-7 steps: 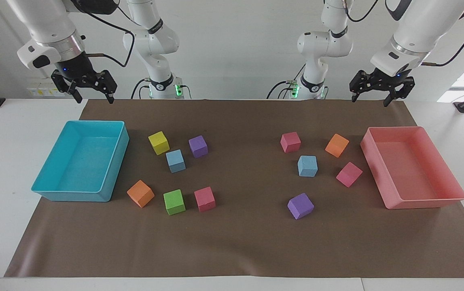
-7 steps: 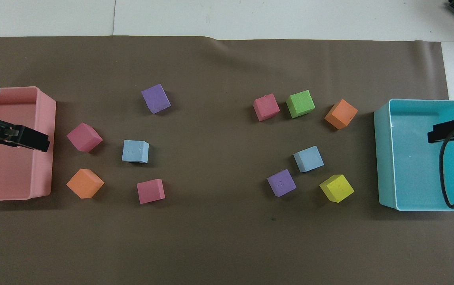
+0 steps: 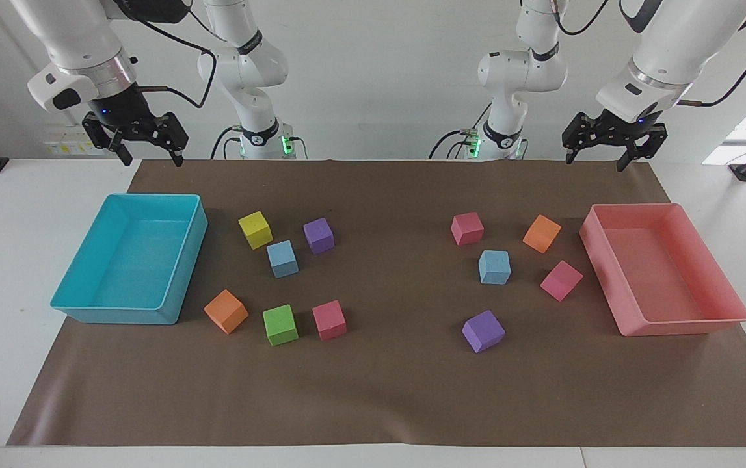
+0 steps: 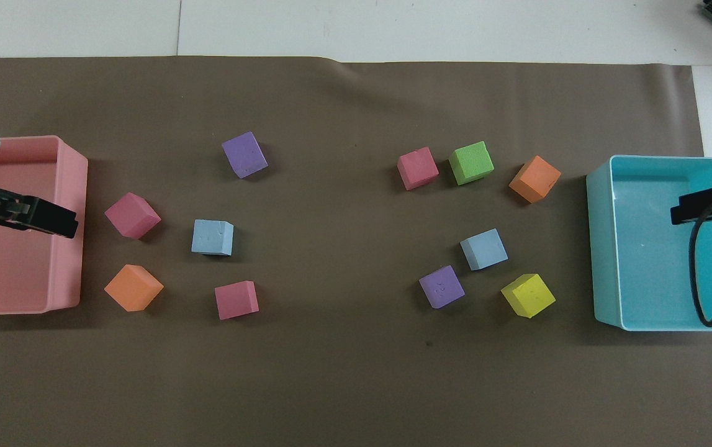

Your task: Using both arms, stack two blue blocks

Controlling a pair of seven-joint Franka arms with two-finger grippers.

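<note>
Both grippers raised, fingers spread, empty: left gripper [image 3: 597,144] over pink tray [image 3: 733,305], right gripper [image 3: 145,141] over turquoise tray [image 3: 177,299]. Blue blocks [image 3: 494,267] [image 3: 282,258] well apart on mat, each amid other cubes. Descend vertically, jaws square to faces, avoid yellow cube [image 3: 255,229], purple cube [image 3: 318,235].

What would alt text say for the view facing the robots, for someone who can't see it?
Two white robot arms hang open tools, the right tool and left tool, above a brown mat. Two blue blocks lie apart among other coloured cubes, between a turquoise tray and a pink tray.
</note>
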